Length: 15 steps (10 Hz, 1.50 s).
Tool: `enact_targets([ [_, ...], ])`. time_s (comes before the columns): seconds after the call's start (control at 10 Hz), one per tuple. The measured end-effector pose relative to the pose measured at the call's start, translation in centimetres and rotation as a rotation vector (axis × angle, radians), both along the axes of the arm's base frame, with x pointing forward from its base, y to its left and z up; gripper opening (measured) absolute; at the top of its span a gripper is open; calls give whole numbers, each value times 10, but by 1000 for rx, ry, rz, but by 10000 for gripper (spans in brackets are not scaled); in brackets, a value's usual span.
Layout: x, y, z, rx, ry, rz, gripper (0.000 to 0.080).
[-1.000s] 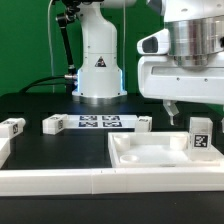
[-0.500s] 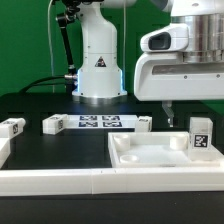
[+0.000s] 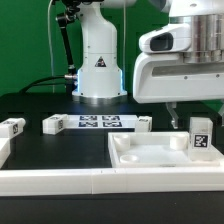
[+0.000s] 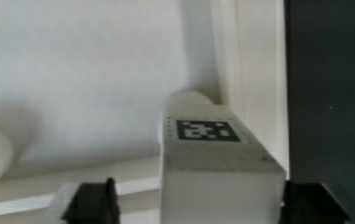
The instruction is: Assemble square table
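the pincer [image 4: 200,203] is down over the square slab [image 3: 150,152] with its jaws apart, one dark fingertip [image 4: 96,200] on each side of an upright leg [image 3: 200,133]. in the wrist view the leg stands between the two tips with a clear gap on one side and a narrower one on the other, so nothing is clamped. its tag faces sideways toward the exterior camera.

the leg sits on the slab close to the raised rim, at the edge nearest the exterior view's right, with bare black tabletop [image 3: 60,148] just beyond. that is likely a corner seat where a leg belongs. whether it is already fixed or only resting there cannot be told.

straddling the leg with the jaws wide probably serves one of two ends: closing on it to turn or press it home, or letting go after setting it down. the pictures do not settle which.

three other legs [image 3: 54,123] lie loose on the tabletop in a row near the marker board [image 3: 100,122], well apart from the slab, so most of the build looks undone. the slab is pushed against the long border rail [image 3: 60,182], which likely braces it against sliding while legs are worked in.
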<state>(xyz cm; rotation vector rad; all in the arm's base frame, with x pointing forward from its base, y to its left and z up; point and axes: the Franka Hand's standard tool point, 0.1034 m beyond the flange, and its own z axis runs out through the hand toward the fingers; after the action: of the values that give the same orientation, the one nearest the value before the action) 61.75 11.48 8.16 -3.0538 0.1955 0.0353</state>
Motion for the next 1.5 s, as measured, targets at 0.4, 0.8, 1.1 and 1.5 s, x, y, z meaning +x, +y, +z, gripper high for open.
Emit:
enact_targets([
  [0.4, 3, -4, 1, 30, 5, -207, 287],
  [0.8, 5, -22, 0, 21, 11, -546, 287],
  [1.1, 5, -32, 0, 6, 15, -646, 294],
  [1.5, 5, -25, 6, 3, 4, -498, 455],
])
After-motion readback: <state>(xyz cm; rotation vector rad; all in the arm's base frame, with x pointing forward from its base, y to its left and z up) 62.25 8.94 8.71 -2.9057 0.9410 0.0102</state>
